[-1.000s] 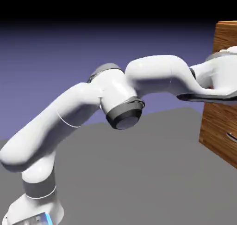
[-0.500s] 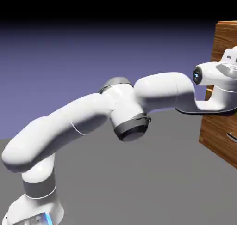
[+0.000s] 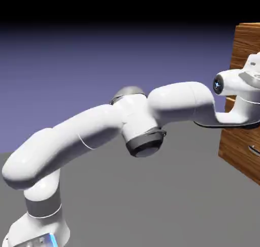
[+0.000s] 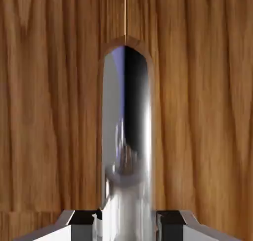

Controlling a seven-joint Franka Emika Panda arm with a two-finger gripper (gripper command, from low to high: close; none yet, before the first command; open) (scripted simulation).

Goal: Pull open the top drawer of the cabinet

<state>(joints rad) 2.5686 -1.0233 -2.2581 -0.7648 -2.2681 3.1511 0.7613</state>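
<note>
The white arm (image 3: 101, 134) reaches from the lower left across the grey table (image 3: 152, 200) to the cabinet (image 3: 244, 134) at the right edge of the exterior view, where the hand lies against the upper part of its front. In the hand view, wood grain of the top drawer (image 4: 49, 111) fills the picture, and its silver handle (image 4: 126, 136) runs up the middle. The gripper (image 4: 126, 224) is clenched on this handle, one dark fingertip (image 4: 170, 220) pressed to each side. A thin pale seam (image 4: 125, 12) runs above the handle. Nothing stands between arm and cabinet.
</note>
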